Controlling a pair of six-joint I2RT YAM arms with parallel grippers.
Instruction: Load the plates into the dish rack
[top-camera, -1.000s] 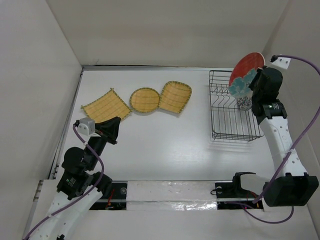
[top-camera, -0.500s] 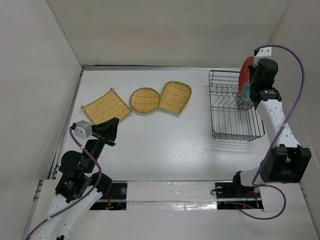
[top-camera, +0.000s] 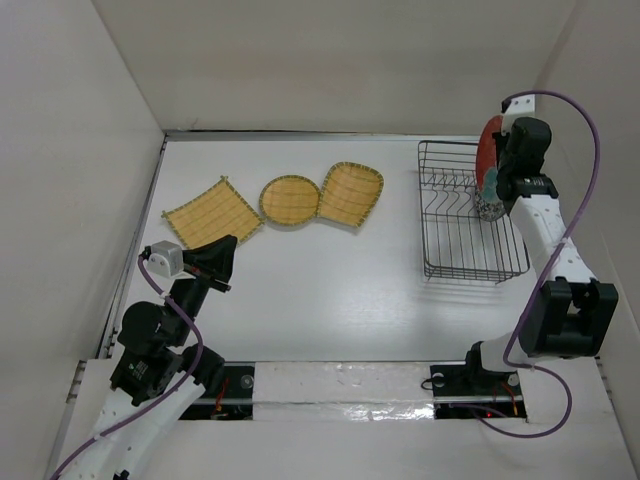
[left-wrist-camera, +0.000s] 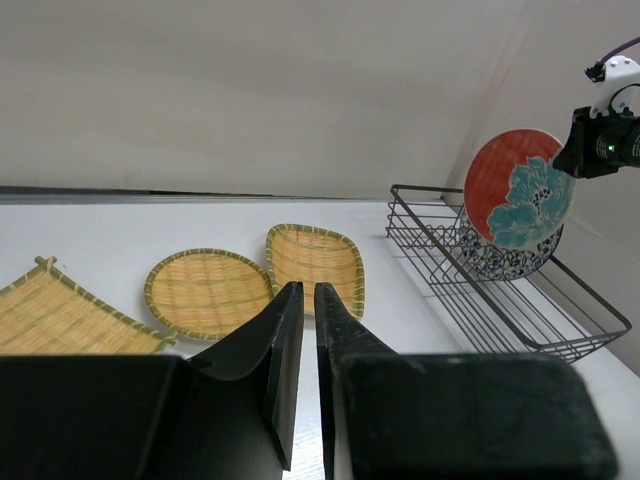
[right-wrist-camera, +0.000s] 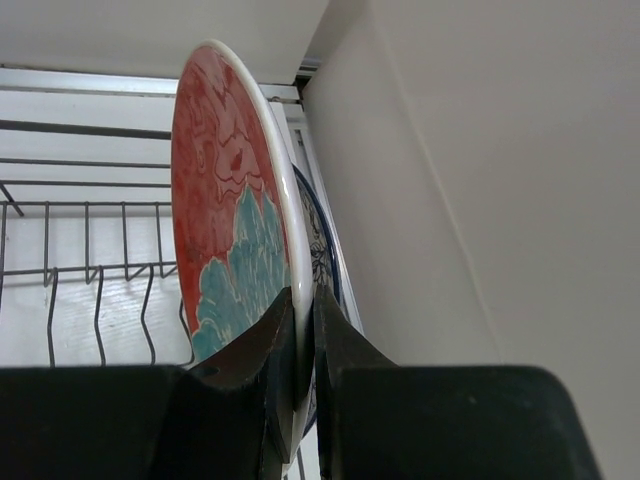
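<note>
Right now the right end effector (right-wrist-camera: 303, 300) pinches the upper right rim of the red-and-teal plate (right-wrist-camera: 235, 230). The plate stands on its edge over the dish rack (top-camera: 470, 240), by the far right corner of the desk (top-camera: 330, 290). It looks hard, smooth and heavy. It could slip or chip, so the rim is a good place to hold.

The blue-and-white plate (right-wrist-camera: 322, 250) stands in the rack just behind it. The right arm reaches far out along the right edge.

The left end effector (left-wrist-camera: 301, 295) is almost closed and holds nothing. It hangs by the left edge. The square bamboo plate (top-camera: 210, 212), round bamboo plate (top-camera: 289, 200) and rounded-square bamboo plate (top-camera: 351, 192) lie flat near the far edge. They look light.
</note>
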